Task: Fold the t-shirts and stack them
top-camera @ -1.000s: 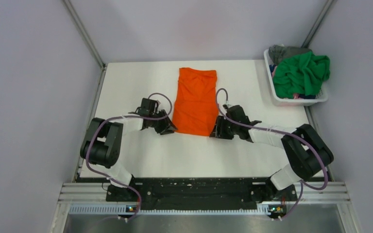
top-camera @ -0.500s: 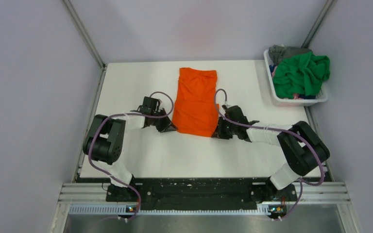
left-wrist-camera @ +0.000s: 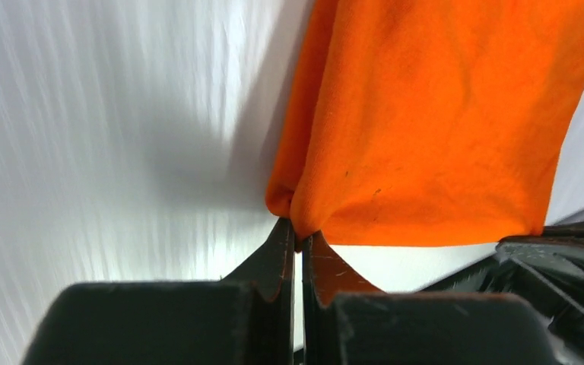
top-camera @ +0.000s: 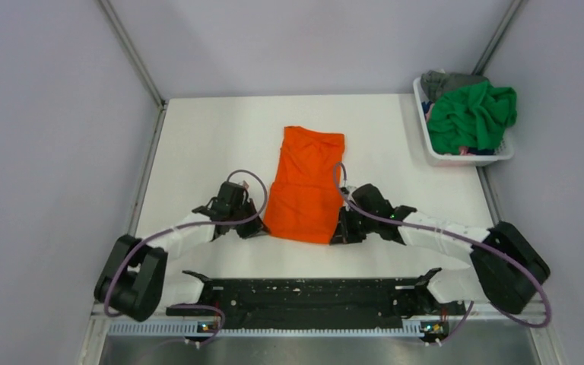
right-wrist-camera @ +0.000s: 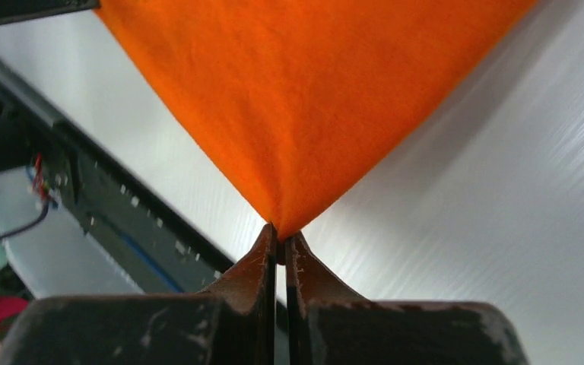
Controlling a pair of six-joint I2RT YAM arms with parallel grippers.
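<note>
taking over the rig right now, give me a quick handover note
Left tool shut on the near left corner of the orange t-shirt; right tool shut on its near right corner.
Orange t-shirt lies as a narrow strip mid table. Green t-shirt and grey t-shirt are heaped in the basket, far right.
Done: orange one looks folded to a strip, both corners gripped.
Left: fold it end to end, then fold the others and stack.

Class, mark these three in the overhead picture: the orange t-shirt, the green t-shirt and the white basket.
orange t-shirt [top-camera: 306, 182], top external view, middle of the cloth.
green t-shirt [top-camera: 471, 114], top external view, middle of the crumpled heap.
white basket [top-camera: 464, 159], top external view, its near wall.
</note>
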